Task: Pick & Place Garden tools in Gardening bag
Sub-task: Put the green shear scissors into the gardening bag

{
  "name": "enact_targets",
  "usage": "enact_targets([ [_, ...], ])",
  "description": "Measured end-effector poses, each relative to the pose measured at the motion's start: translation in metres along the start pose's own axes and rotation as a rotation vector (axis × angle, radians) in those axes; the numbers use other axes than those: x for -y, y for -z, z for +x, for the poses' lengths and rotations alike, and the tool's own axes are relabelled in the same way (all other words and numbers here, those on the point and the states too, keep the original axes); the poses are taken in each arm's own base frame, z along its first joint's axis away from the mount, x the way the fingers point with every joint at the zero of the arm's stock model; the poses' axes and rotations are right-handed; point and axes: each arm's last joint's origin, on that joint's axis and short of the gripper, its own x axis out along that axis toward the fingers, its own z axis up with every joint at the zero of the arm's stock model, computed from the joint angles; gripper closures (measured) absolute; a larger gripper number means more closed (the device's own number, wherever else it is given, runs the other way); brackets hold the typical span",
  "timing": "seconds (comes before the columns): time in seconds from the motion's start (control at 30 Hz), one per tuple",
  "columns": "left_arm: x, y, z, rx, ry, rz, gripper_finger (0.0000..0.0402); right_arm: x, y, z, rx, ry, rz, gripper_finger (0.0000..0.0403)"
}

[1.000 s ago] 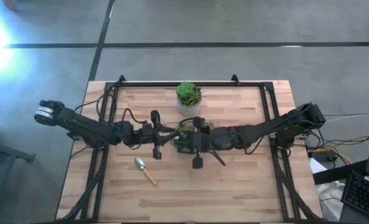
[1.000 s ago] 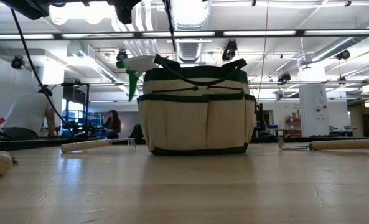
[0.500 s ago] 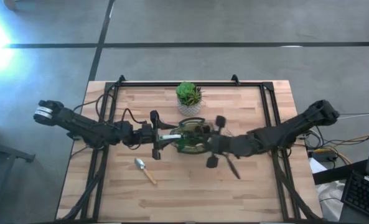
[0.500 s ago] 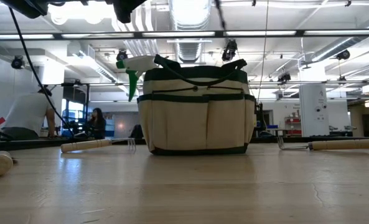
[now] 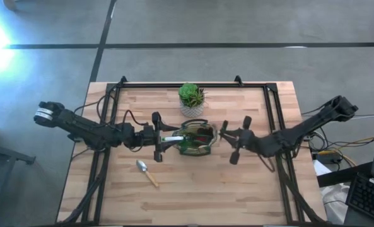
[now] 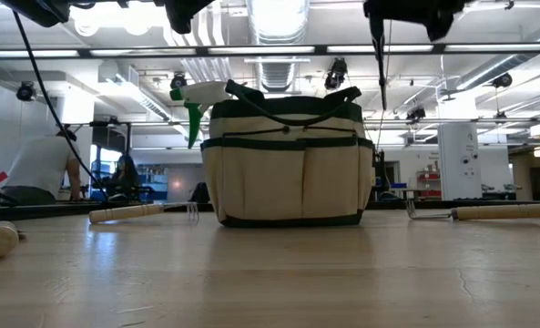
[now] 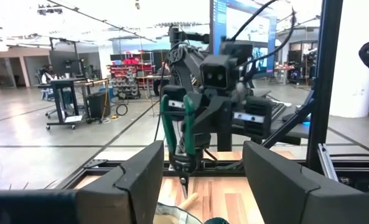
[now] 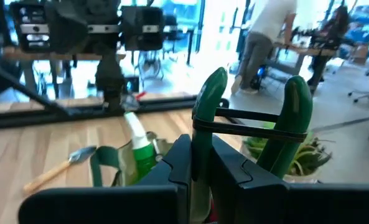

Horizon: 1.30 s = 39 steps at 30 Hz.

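Tan gardening bag point(image 5: 196, 138) mid-worktop, near the far edge; right end effector point(image 5: 227, 140) just beside it, pinching green-handled pruners point(image 8: 252, 118); left end effector point(image 5: 163, 140) spread at the bag's other side; likely mid-carry; next, lowering into the bag; trowel point(image 5: 146, 172) awaiting pickup toward the near edge.

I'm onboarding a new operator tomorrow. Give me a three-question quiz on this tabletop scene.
1. True or false: the trowel lies on the table, outside the gardening bag.
2. The right gripper holds: A) the trowel, B) a green-handled tool, C) the plant pot.
3. In the low view, what pokes up at the gardening bag's rim?
Key: 1 true; 2 B; 3 the green-and-white spray bottle.
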Motion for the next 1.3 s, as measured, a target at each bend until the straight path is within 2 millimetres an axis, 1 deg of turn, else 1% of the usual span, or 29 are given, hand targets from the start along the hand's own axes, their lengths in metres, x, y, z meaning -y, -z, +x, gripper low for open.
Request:
enact_targets([
  [0.2, 0.0, 0.0, 0.0, 0.001, 0.0, -0.001, 0.018, 0.011, 0.024, -0.007, 0.12, 0.012, 0.022, 0.0383],
  [0.3, 0.0, 0.0, 0.0, 0.001, 0.0, -0.001, 0.018, 0.014, 0.034, -0.005, 0.138, -0.002, 0.019, 0.0383],
  [0.47, 0.0, 0.0, 0.0, 0.001, -0.001, -0.002, 0.018, 0.018, 0.043, 0.0, 0.142, -0.04, 0.014, 0.0383],
  [0.67, 0.0, 0.0, 0.0, 0.001, -0.001, -0.002, 0.018, 0.022, 0.044, 0.006, 0.152, -0.099, -0.009, 0.0383],
  [0.9, 0.0, 0.0, 0.0, 0.001, -0.001, 0.001, 0.018, 0.029, 0.045, 0.012, 0.142, -0.089, -0.048, 0.0383],
  [1.07, 0.0, 0.0, 0.0, 0.001, -0.001, 0.001, 0.018, 0.033, 0.045, 0.017, 0.147, -0.155, -0.048, 0.0383],
  [1.3, 0.0, 0.0, 0.0, 0.0, -0.001, 0.001, 0.018, 0.04, 0.052, 0.024, 0.08, -0.196, -0.052, 0.0383],
])
